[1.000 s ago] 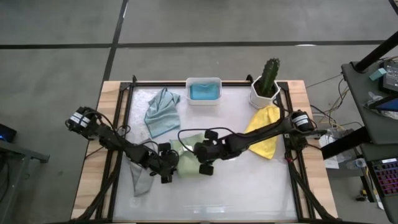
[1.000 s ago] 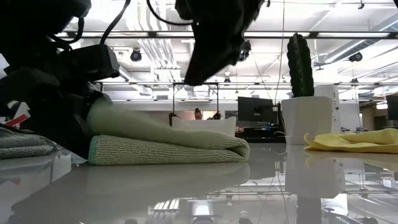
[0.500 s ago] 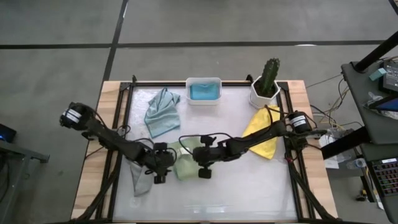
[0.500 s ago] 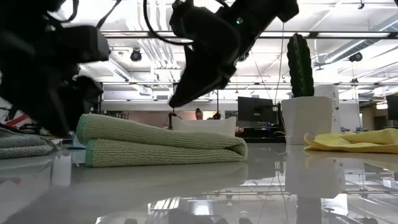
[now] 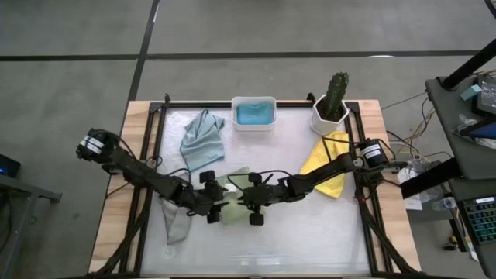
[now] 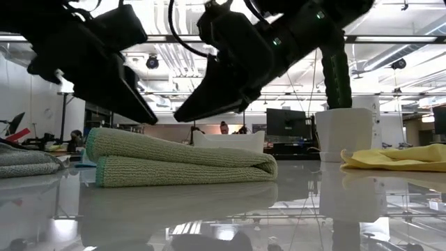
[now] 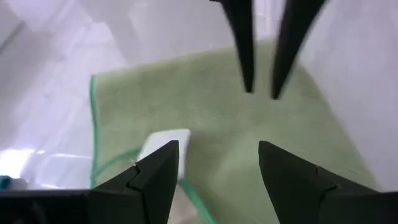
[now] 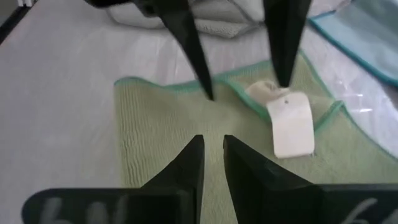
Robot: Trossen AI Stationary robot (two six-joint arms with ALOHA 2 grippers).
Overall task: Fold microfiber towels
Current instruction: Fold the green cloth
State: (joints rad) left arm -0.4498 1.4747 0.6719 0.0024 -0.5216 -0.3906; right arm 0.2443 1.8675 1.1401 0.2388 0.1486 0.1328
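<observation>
A white surface (image 5: 310,232) framed by black rails is seen from above, with both dark arms reaching in toward its centre. At upper left of the surface a pale blue-grey towel (image 5: 201,139) lies crumpled; a yellow towel (image 5: 329,164) is spread at right, partly under the right arm. A grey towel (image 5: 176,221) lies at lower left, beneath the left arm. At centre, a sage green towel (image 5: 231,203) is seen folded flat in layers, its white tag (image 8: 291,126) showing on top. A white tub (image 5: 254,113) holding a bright blue towel (image 5: 253,115) is placed at the upper edge, with a potted cactus (image 5: 334,102) to its right. The left gripper (image 5: 214,209) is held above the green towel's left end, jaws half open and empty. The right gripper (image 5: 249,208) is held above the towel's right part, jaws nearly closed with a slim gap, nothing gripped.
</observation>
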